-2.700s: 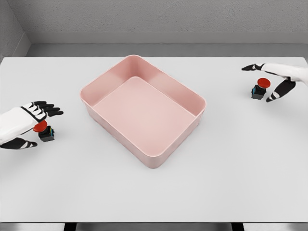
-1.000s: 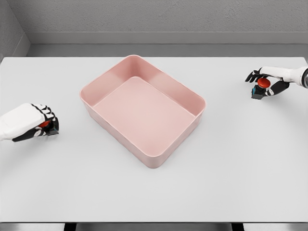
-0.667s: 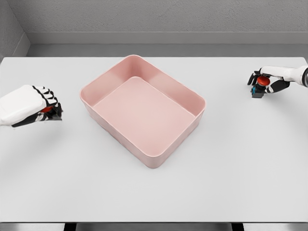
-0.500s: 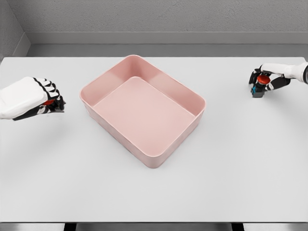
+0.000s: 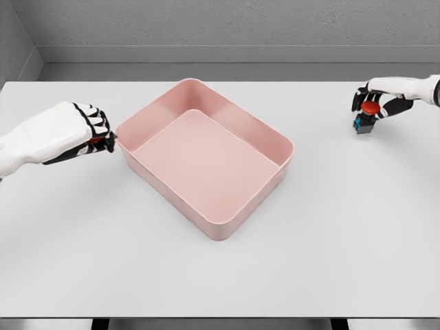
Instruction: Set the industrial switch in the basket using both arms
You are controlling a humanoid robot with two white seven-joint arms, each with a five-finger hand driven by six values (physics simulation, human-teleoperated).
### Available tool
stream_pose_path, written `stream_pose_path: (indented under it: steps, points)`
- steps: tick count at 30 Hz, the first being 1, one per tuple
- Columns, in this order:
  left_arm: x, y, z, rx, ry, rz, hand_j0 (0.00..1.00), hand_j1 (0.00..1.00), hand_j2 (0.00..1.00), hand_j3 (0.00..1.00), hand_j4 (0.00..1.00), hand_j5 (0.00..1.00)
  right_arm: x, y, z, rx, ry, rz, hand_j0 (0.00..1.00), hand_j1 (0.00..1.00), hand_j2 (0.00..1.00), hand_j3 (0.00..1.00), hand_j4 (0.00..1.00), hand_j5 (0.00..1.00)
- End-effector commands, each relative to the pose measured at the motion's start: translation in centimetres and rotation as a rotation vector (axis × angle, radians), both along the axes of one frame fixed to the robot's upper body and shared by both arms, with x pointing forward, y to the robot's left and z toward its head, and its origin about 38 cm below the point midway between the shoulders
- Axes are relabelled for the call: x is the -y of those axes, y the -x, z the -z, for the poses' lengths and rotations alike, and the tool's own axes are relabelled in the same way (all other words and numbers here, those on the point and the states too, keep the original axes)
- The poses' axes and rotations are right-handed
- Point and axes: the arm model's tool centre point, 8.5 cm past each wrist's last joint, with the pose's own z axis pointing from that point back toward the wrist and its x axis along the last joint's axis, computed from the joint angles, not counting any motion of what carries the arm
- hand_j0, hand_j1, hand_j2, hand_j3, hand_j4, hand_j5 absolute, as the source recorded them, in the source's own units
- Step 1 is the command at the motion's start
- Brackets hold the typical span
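White arms, black-jointed fingers

The left robot hand has a broad, smooth white back and glossy white forearm shell; its fingers are white segments broken by black bands at the knuckles. The right robot hand is slimmer in view, white on top with black fingers and a dark wrist cuff.

Bright, even, soft-shadowed, sharp render
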Motion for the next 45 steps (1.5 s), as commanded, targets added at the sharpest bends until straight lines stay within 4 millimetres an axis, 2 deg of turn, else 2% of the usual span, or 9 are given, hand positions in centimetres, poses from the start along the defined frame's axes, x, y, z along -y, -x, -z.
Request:
stream_pose_path:
  steps: [1,9,19,26,29,31,39,45]
  points:
    - [0.1,0.0,0.0,-0.002,0.009,0.001,0.31,0.31,0.31,0.31,0.31,0.31,-0.2,0.0,-0.2,0.007,-0.006,-0.013,0.5,0.5,0.5,0.5,0.5,0.5]
    - [1.6,-0.7,-0.4,0.024,0.036,0.028,0.31,0.31,0.31,0.31,0.31,0.31,-1.5,-0.1,-1.2,0.032,-0.013,-0.064,0.48,0.48,0.48,0.48,0.48,0.48]
    - [3.8,-1.2,-0.1,0.037,0.078,0.059,0.32,0.32,0.32,0.32,0.32,0.32,-2.9,-0.4,-2.7,0.071,-0.03,-0.114,0.48,0.48,0.48,0.48,0.48,0.48]
    - [5.4,-1.4,0.3,0.049,0.09,0.079,0.32,0.32,0.32,0.32,0.32,0.32,-4.7,-0.4,-3.5,0.092,-0.038,-0.162,0.48,0.48,0.48,0.48,0.48,0.48]
    - [7.3,-1.6,1.2,0.048,0.092,0.106,0.32,0.32,0.32,0.32,0.32,0.32,-5.3,-0.4,-4.0,0.105,-0.039,-0.181,0.48,0.48,0.48,0.48,0.48,0.48]
    - [8.0,-1.8,1.2,0.053,0.1,0.113,0.32,0.32,0.32,0.32,0.32,0.32,-5.7,-0.4,-4.3,0.11,-0.054,-0.19,0.48,0.48,0.48,0.48,0.48,0.48]
    - [10.7,-3.4,4.1,-0.005,0.069,0.115,0.32,0.32,0.32,0.32,0.32,0.32,-7.3,-0.3,-5.2,0.132,-0.065,-0.237,0.48,0.48,0.48,0.48,0.48,0.48]
    - [13.3,-5.2,7.4,-0.075,0.046,0.108,0.32,0.32,0.32,0.32,0.32,0.32,-9.2,-0.1,-5.8,0.146,-0.093,-0.284,0.48,0.48,0.48,0.48,0.48,0.48]
